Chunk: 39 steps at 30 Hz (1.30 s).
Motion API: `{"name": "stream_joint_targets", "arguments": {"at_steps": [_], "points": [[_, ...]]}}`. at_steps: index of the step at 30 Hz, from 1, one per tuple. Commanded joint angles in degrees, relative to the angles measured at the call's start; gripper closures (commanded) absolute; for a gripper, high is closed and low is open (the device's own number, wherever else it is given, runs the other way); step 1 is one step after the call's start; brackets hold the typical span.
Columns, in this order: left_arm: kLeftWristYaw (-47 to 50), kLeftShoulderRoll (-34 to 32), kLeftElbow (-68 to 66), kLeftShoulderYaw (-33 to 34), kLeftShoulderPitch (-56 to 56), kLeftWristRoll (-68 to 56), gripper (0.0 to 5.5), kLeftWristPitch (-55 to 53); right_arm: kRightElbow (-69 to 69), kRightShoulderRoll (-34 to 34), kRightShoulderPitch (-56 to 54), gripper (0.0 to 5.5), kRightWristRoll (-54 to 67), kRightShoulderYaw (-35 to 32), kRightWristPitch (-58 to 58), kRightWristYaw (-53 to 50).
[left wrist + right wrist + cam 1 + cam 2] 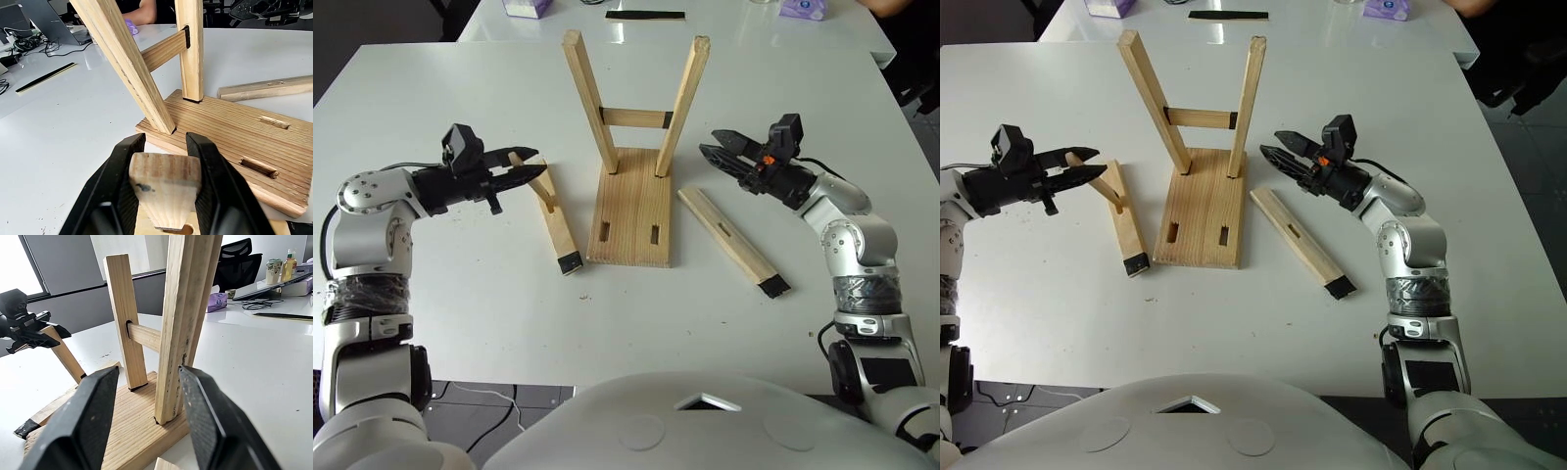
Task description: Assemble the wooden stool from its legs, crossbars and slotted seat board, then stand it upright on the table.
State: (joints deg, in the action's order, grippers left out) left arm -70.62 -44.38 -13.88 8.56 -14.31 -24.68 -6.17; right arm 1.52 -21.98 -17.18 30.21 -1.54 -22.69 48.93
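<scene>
Seat board (631, 211) sits beside left end effector (540, 173); crossbar (165, 176) pinched within.

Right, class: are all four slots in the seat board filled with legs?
No, only two legs stand in the seat board; its two near slots are empty.

My left arm (370, 215) and right arm (854, 235) wear rounded silver-grey shells above dark wrapped bands (370, 294). The left gripper (540, 173) and right gripper (709, 141) are black and tapered; orange marks (766, 157) dot the wrist at the right of the frame.
</scene>
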Motion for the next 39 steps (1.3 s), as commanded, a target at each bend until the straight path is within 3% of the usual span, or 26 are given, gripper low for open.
{"name": "stream_joint_targets", "arguments": {"at_steps": [1,11,20,38,39], "points": [[-0.68,-0.63,0.94,-0.3,1.75,0.51,4.18,-0.71,0.0,-0.91,-0.46,3.27,-0.5,-0.01,-0.69,0.39],[-2.79,-0.93,-0.28,-1.94,1.77,0.24,4.18,-4.75,-0.9,0.65,0.91,3.27,-0.72,0.99,-0.36,-1.02],[-5.87,-0.77,-10.39,-9.23,-0.02,7.51,4.18,2.42,-2.82,2.66,2.85,3.27,-0.05,0.24,-0.49,-4.6],[-5.03,-0.78,-16.56,-9.13,-6.53,7.01,4.18,2.86,-3.79,6.08,6.11,3.27,-0.28,0.92,0.22,-7.75],[-4.48,-0.89,-16.83,-9.32,-7.32,7.33,3.82,2.35,-3.72,6.24,6.11,3.27,-0.29,0.82,0.28,-7.93]]}}
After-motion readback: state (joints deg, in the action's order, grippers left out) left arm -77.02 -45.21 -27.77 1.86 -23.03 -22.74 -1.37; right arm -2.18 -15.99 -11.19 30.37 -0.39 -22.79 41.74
